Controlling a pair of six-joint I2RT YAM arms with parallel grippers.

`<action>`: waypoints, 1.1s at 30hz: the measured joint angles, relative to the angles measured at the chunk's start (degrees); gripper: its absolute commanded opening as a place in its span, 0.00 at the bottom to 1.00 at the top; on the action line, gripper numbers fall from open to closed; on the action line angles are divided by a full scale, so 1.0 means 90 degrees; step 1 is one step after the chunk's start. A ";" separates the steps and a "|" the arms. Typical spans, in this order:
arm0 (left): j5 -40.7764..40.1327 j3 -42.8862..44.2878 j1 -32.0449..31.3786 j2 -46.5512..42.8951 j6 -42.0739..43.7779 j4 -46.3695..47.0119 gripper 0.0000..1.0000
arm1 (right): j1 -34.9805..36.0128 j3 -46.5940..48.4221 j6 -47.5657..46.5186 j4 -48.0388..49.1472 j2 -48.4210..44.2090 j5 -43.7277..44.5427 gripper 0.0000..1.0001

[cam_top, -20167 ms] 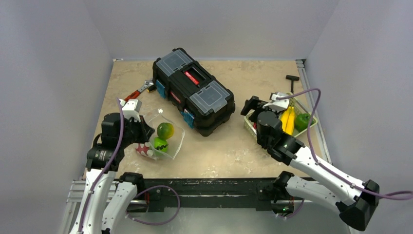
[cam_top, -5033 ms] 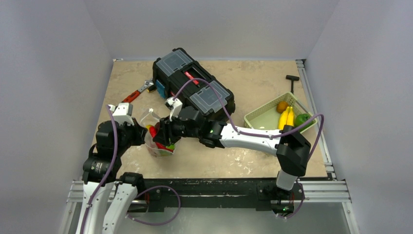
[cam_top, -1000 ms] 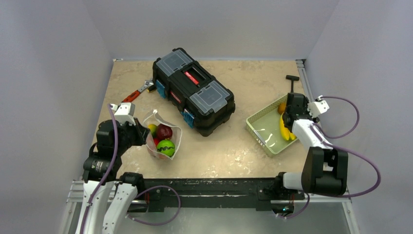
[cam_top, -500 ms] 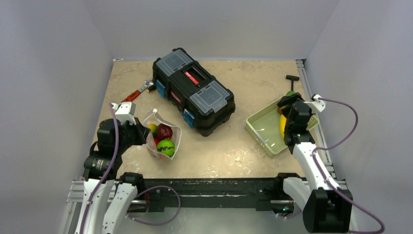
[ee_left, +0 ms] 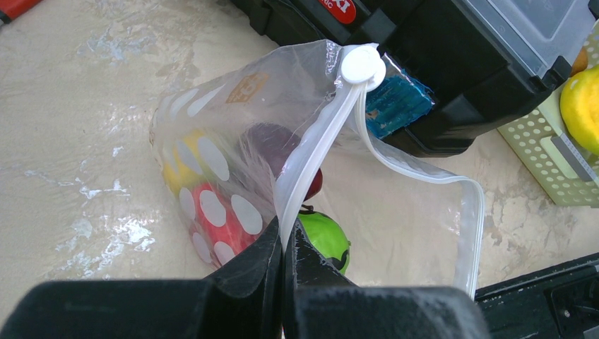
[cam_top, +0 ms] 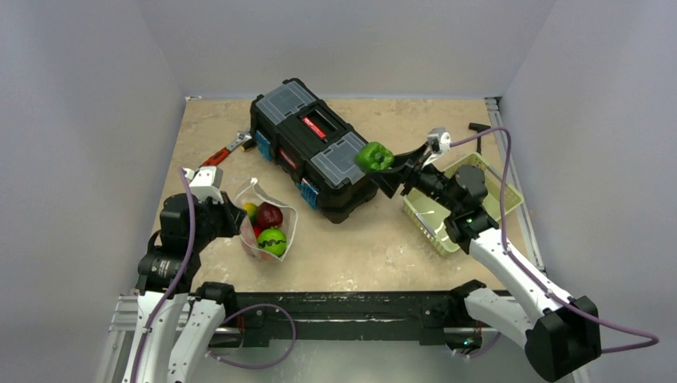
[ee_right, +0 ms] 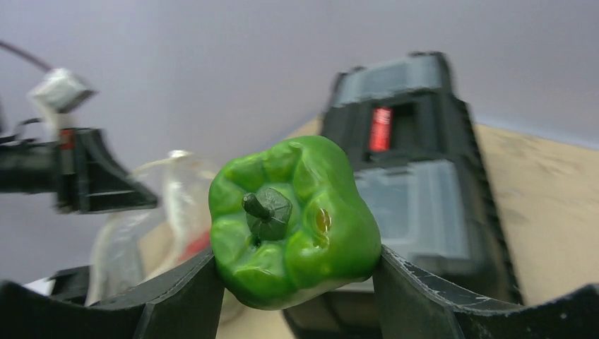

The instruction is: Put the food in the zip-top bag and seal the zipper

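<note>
The dotted clear zip-top bag (cam_top: pixel 270 226) lies open left of centre, with several fruits inside: green (cam_top: pixel 272 242), dark red (cam_top: pixel 269 215), yellow-green and red. My left gripper (cam_top: pixel 236 223) is shut on the bag's mouth edge, on the white zipper strip (ee_left: pixel 321 152), holding it up; the white slider (ee_left: pixel 362 65) sits at the far end. My right gripper (cam_top: pixel 382 162) is shut on a green toy pepper (cam_top: pixel 373 155), carried in the air over the toolbox's right end. The pepper fills the middle of the right wrist view (ee_right: pixel 295 219).
A black toolbox (cam_top: pixel 315 148) stands behind the bag. A pale green basket (cam_top: pixel 432 212) sits at the right, mostly hidden by my right arm. A red-handled wrench (cam_top: pixel 226 149) lies left of the toolbox. A black tool (cam_top: pixel 479 128) lies at the far right.
My right gripper has lifted the green pepper out of the basket and swung left toward the toolbox. The left gripper and bag have not moved.
</note>
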 measured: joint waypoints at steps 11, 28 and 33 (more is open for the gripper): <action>-0.0002 0.0000 0.0000 0.0000 0.0000 0.0000 0.00 | 0.2511 0.1700 -0.0277 -0.0075 0.1370 -0.0760 0.00; -0.0187 -0.0002 0.0005 -0.0005 0.0063 -0.0027 0.00 | 0.5156 0.3871 -0.1588 -0.2127 0.3723 0.1076 0.07; -0.0260 -0.0002 0.0005 -0.0005 0.0061 -0.0019 0.00 | 0.5255 0.3910 -0.1741 -0.2336 0.3725 0.1722 0.16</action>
